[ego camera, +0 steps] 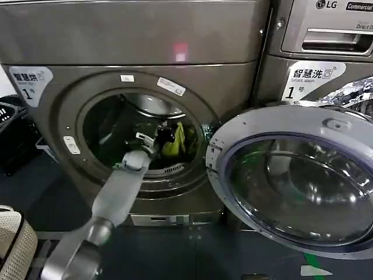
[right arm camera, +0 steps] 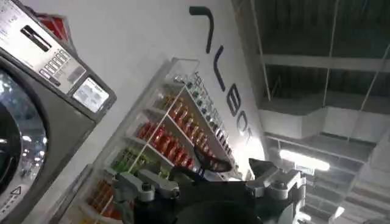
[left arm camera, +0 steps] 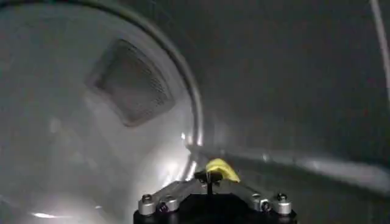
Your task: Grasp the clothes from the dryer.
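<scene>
The dryer (ego camera: pixel 116 41) stands with its round porthole open. My left arm reaches through the porthole into the drum. There my left gripper (ego camera: pixel 165 137) is shut on a yellow-green piece of the clothes (ego camera: pixel 176 140), which hangs just right of the fingers. In the left wrist view the fingertips of that gripper (left arm camera: pixel 209 178) meet, and a fold of the yellow cloth (left arm camera: pixel 223 170) pokes out beyond them against the grey drum wall. My right gripper (right arm camera: pixel 207 165) is outside the dryer, pointing up towards a shelf and the ceiling, open with nothing in it.
The dryer's glass door (ego camera: pixel 291 181) hangs wide open at the right, close to the porthole. A second machine with an LG logo (ego camera: pixel 326 35) stands behind it. A cream lattice basket (ego camera: pixel 11 239) sits at the lower left, a black crate (ego camera: pixel 11 134) beside the dryer.
</scene>
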